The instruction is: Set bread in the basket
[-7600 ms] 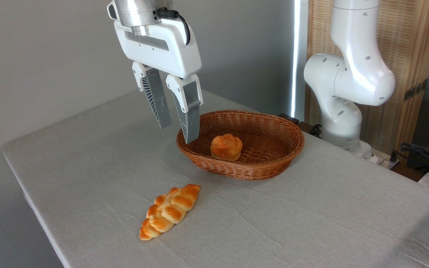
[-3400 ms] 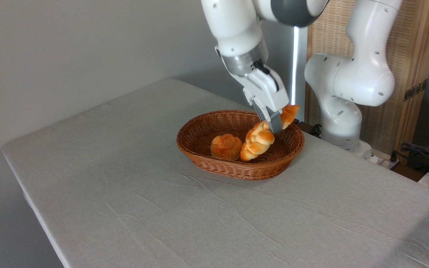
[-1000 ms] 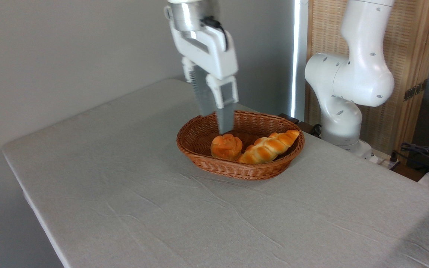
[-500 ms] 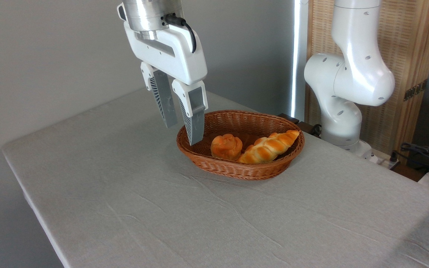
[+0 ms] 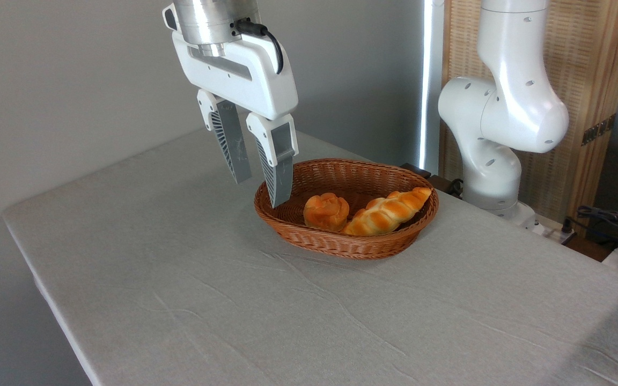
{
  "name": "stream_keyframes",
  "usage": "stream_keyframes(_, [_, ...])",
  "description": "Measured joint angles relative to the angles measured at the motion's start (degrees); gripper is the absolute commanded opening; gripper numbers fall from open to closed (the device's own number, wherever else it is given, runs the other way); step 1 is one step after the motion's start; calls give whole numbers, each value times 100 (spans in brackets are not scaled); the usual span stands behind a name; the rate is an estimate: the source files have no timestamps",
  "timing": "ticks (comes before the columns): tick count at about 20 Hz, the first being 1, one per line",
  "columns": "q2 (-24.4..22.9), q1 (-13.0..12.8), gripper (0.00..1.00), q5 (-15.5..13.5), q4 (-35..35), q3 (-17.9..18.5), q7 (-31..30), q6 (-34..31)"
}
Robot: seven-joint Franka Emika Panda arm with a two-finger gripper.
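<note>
The long braided golden bread (image 5: 387, 211) lies inside the reddish-brown wicker basket (image 5: 309, 239), slanting from the front middle up to the right rim, where its far tip rests. A small round knotted bun (image 5: 326, 211) sits beside it in the basket. My gripper (image 5: 259, 192) hangs open and empty above the table at the basket's left edge, its nearer fingertip in front of the left rim.
The grey cloth-covered table (image 5: 180, 300) stretches to the left and front, its edge at the left. The arm's white base (image 5: 497, 161) stands behind the basket on the right, before a wooden screen. Cables lie at the far right.
Since 7.6 s ago the bread went from the table's front into the basket and was let go. Over the last second the open gripper barely moved.
</note>
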Motion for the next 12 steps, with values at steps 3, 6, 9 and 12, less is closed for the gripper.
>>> stream_keyframes(3, [6, -17, 100, 55, 0, -2, -2, 0])
stream_keyframes(6, [12, -22, 100, 57, 0, -3, -2, 0])
stream_keyframes(9, [12, -23, 100, 57, 0, -3, -2, 0])
stream_keyframes(12, [12, -23, 100, 57, 0, -3, -2, 0])
